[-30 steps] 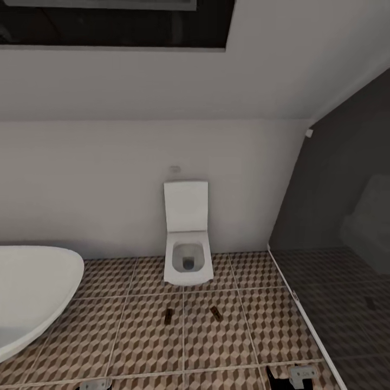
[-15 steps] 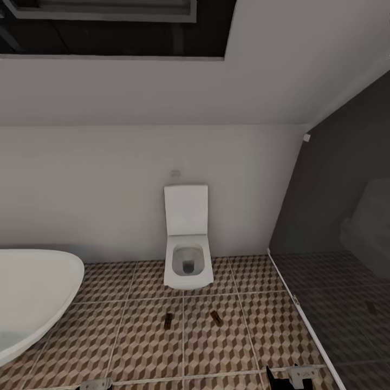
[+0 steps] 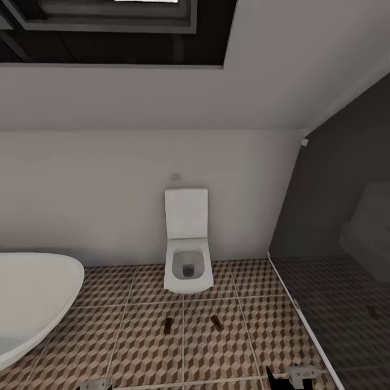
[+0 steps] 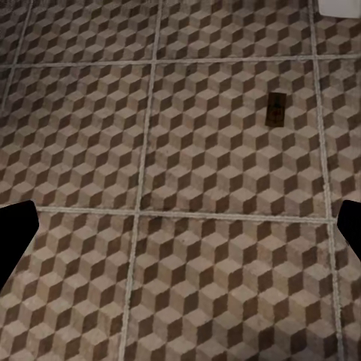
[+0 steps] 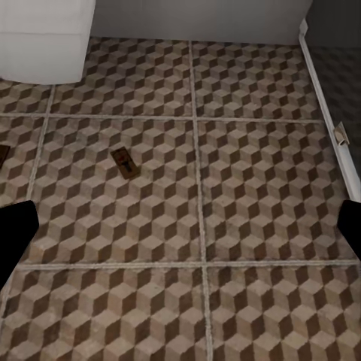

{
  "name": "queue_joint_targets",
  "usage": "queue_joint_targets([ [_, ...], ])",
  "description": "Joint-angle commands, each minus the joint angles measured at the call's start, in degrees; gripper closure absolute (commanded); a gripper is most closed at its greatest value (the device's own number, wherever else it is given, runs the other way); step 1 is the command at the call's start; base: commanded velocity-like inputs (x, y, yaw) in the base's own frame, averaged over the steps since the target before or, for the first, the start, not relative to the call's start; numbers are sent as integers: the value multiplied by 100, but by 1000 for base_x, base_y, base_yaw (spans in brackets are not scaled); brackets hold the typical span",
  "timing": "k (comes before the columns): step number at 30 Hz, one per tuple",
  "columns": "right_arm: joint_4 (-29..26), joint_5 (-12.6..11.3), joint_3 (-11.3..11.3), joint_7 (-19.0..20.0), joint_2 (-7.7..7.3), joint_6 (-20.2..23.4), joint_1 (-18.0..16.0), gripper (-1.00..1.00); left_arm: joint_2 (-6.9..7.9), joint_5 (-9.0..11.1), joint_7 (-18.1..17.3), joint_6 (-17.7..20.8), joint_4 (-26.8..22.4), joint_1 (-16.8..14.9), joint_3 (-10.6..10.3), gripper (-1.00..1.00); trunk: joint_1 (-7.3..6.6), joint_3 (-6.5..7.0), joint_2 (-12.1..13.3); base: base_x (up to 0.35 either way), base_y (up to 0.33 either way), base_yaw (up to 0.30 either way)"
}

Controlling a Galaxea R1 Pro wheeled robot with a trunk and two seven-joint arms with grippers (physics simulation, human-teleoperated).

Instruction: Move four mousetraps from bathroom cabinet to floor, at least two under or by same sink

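Mousetraps, two of them, lie on the bathroom floor (image 3: pixel 135 336) just near of the toilet (image 3: pixel 187 254): the left trap (image 3: pixel 168 325) and the right trap (image 3: pixel 216 322), close together. Compared with a second ago the whole scene sits lower in the head view, so the camera has tilted up; the traps themselves look unmoved. No sink or cabinet is in sight, so placement beside a sink probably remains undone. Both the left gripper (image 4: pixel 180 233) and the right gripper (image 5: pixel 180 233) hang with jaws spread wide, holding nothing. The bathtub (image 3: pixel 32 298) at near left looks empty.

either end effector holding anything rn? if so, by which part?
Nothing held. Both wrist views show fingers spread wide over bare bathroom floor; two mousetraps lie on the tiles by the toilet.
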Motion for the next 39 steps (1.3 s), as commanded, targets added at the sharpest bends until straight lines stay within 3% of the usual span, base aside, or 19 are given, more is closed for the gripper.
queue_joint_targets([
  [1,3,-60,26,37,-1,-16,-5,-100,-2,13,19,-31,20,-9,-49,-100,4,-3,-12,0,0,0],
  [14,3,-57,21,50,-41,-16,-5,-100,-29,13,9,-44,28,-9,-49,-100,4,48,-12,0,0,0],
  [20,22,-52,24,64,-306,14,41,-100,308,13,-1,-49,41,14,-49,-100,4,49,-12,0,0,0],
  [24,23,-51,25,77,-365,47,315,-100,473,13,-38,-66,44,258,-49,-100,4,49,-12,0,0,0],
  [28,22,-51,28,88,-280,58,530,-100,535,13,-159,-89,45,569,-49,-100,4,49,-12,0,0,0],
  [34,21,-51,27,97,87,57,976,-100,554,13,-420,-81,46,1004,-52,-100,4,49,-12,0,0,0],
  [38,21,-51,27,107,218,61,1125,-100,462,12,-449,-64,46,1072,-55,-100,4,49,-12,0,0,0],
  [39,21,-51,26,107,312,62,1161,-100,393,10,-450,-55,43,1081,-56,-100,4,49,-12,0,0,0],
])
